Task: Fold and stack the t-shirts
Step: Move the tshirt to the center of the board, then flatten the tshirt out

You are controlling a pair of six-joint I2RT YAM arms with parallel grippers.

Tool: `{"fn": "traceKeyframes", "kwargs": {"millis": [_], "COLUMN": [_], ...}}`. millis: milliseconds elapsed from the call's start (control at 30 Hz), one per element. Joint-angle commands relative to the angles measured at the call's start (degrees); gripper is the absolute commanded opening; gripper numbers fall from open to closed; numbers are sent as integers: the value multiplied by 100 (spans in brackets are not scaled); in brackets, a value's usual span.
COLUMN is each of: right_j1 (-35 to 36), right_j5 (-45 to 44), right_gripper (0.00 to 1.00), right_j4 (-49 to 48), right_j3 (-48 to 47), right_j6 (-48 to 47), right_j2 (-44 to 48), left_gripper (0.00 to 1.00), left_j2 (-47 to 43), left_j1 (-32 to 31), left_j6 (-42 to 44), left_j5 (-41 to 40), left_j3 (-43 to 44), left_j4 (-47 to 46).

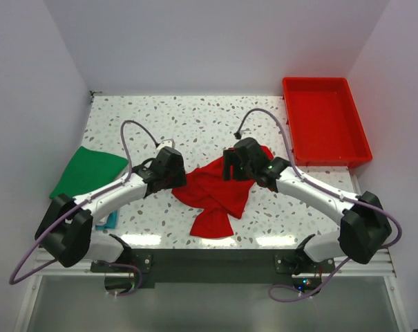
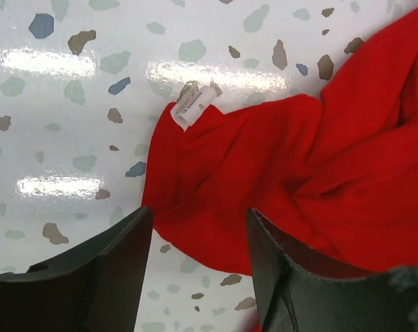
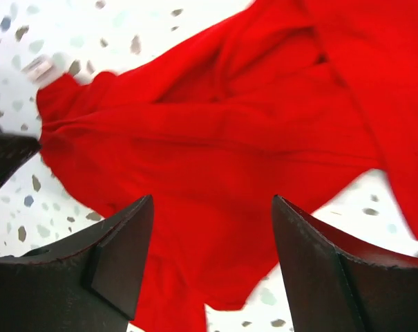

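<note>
A red shirt (image 1: 215, 194) is seen crumpled on the table (image 1: 195, 117), roughly midway between the two arms. The left gripper (image 1: 173, 173) is held at the shirt's left edge with its fingers (image 2: 105, 277) parted. In the left wrist view the cloth's edge is framed in the gap between them, and nothing is pinched. A small white label (image 2: 193, 106) (its print too small to be read) is shown at the shirt's edge just beyond that gripper.

The right gripper (image 1: 238, 164) is poised over the shirt's far right part, its jaws likewise spread. Mostly rumpled red cloth is seen under them in the right wrist view, and whether the tips touch the cloth cannot be told.

A green shirt (image 1: 84, 173) is laid well to the left of the red shirt, apart from it. A bit of teal cloth (image 1: 110, 221) is also glimpsed left of the red shirt, nearer the viewer and mostly hidden under the left arm. A tray (image 1: 326, 124) is set beyond the red shirt to its right, not touching it.
</note>
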State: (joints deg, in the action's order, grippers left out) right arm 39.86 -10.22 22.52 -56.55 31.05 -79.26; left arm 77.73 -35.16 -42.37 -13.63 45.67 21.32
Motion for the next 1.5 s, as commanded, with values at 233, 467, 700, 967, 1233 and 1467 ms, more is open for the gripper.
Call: {"fn": "traceKeyframes", "kwargs": {"millis": [233,467,700,967,1233,1467], "right_j1": [1506,1754,1754,1710,1157,322], "right_j5": [-1105,-1947,-2502,-3135,-3443,-3197], "right_gripper": [71,72,41,0,0,0], "right_j4": [-486,-3,410,893,1754,2212], "right_j3": [-1568,-2562,-2809,-2028,-595,57], "right_j6": [-98,-108,-134,33,384,429], "right_j2": [-1818,-2873,-3157,-2051,102,1316], "left_gripper": [57,57,57,57,61,62], "left_j2": [-21,-443,-391,-118,-13,391], "left_j1": [914,1485,1503,1459,845,308], "left_j6": [-439,-448,-404,-132,229,141], "left_j5": [616,721,1010,1828,1873,1056], "left_j3": [-611,-858,-928,-955,-849,-630], "left_j4": [-840,-788,-1041,-1534,-1710,-1201]}}
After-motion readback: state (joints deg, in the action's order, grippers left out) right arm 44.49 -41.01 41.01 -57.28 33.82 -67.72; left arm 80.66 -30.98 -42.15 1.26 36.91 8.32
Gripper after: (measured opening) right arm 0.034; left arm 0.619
